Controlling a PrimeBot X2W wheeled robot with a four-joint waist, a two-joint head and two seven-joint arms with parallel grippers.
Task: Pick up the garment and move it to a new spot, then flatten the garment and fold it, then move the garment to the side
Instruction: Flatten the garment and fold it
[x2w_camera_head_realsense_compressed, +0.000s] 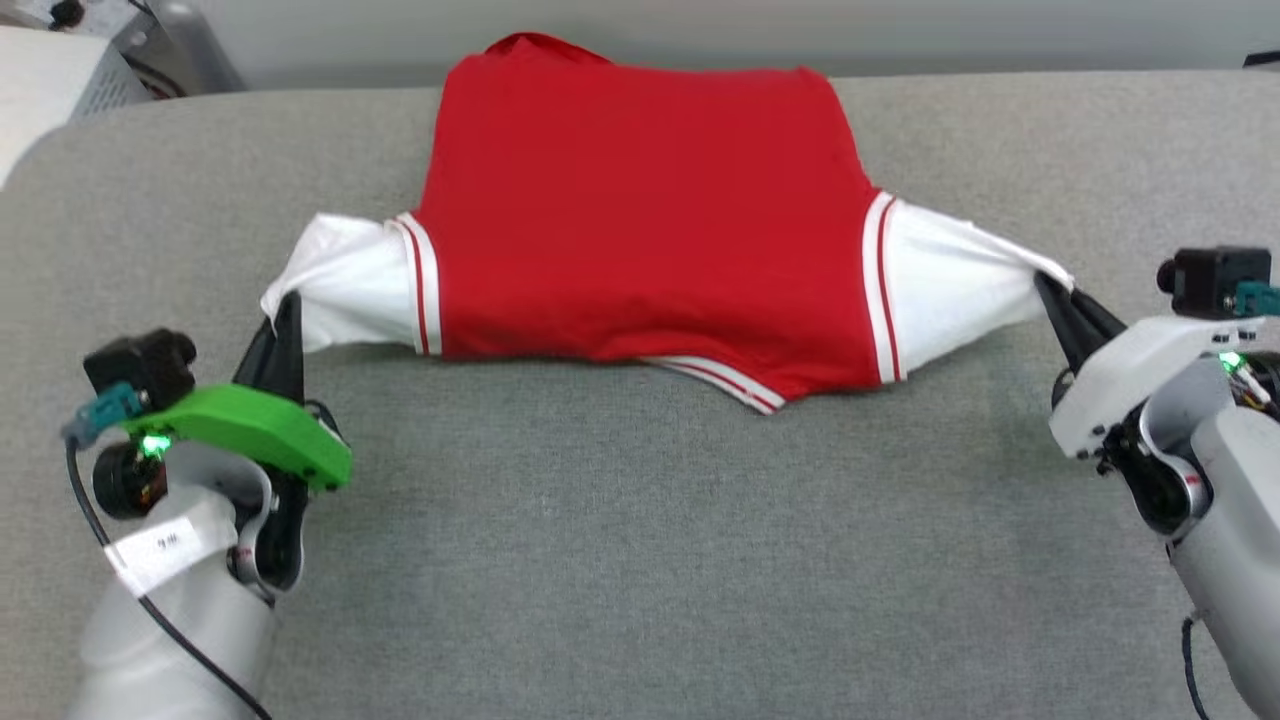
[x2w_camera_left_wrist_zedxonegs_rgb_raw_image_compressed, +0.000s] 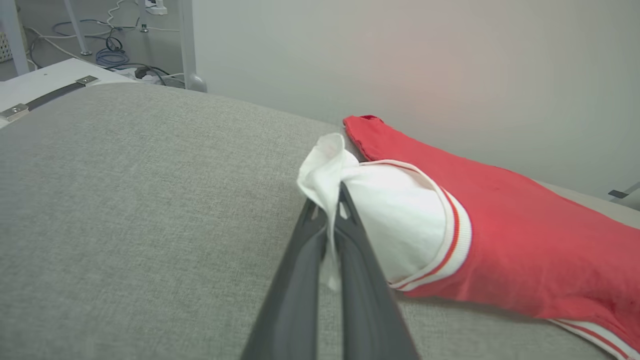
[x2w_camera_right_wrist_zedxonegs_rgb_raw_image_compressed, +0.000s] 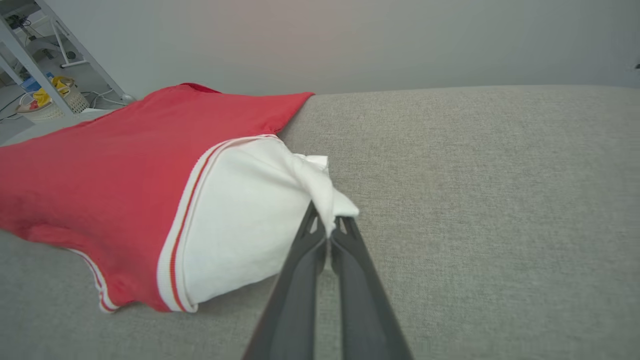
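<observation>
At the near left, the left end effector (x2w_camera_head_realsense_compressed: 287, 312) is pinched shut on the left sleeve (x2w_camera_head_realsense_compressed: 340, 285). The garment (x2w_camera_head_realsense_compressed: 640, 220) lies across the far middle of the grey desk (x2w_camera_head_realsense_compressed: 640, 550), pulled taut sideways. At the right, the right end effector (x2w_camera_head_realsense_compressed: 1047, 287) is clamped on the right sleeve (x2w_camera_head_realsense_compressed: 950, 285).

The red short-sleeved T-shirt (x2w_camera_head_realsense_compressed: 640, 220) with white sleeves was seen as soft, matt knitted cloth, its striped trim ribbed. The grey table covering (x2w_camera_head_realsense_compressed: 640, 560) was shown as coarse, matt woven fabric. The long dark fingers (x2w_camera_left_wrist_zedxonegs_rgb_raw_image_compressed: 300, 280) of the left gripper (x2w_camera_left_wrist_zedxonegs_rgb_raw_image_compressed: 331, 199) were seen as smooth matt plastic, the green wrist cover (x2w_camera_head_realsense_compressed: 250, 425) as faintly glossy plastic.
</observation>
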